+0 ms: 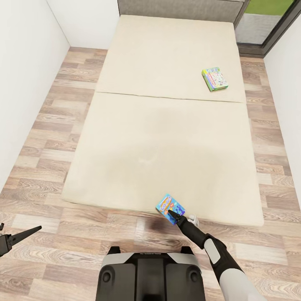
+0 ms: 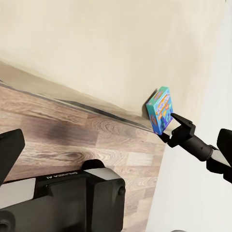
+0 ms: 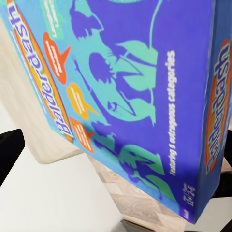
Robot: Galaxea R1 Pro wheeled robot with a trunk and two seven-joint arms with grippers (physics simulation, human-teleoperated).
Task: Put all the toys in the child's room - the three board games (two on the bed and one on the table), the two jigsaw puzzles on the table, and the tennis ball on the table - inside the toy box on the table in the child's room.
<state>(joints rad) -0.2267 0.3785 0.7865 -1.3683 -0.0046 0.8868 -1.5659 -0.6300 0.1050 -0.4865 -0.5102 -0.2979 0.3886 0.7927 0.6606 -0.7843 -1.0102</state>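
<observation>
A blue board game box (image 1: 169, 207) printed "Balderdash" hangs tilted over the near edge of the beige bed (image 1: 167, 138). My right gripper (image 1: 172, 214) is open at the box's lower end. From the left wrist the same box (image 2: 161, 107) stands on edge against the mattress with the right gripper (image 2: 171, 128) open beside it. Its cover (image 3: 125, 96) spreads across the right wrist view, a dark finger (image 3: 7, 154) beside it. A green board game box (image 1: 215, 79) lies flat at the bed's far right. My left gripper (image 1: 21, 229) is open over the floor.
Wood floor (image 1: 50, 125) runs along both sides of the bed, between white walls. A glass door (image 1: 267, 21) is at the far right corner. My dark base (image 1: 150, 271) stands close to the foot of the bed.
</observation>
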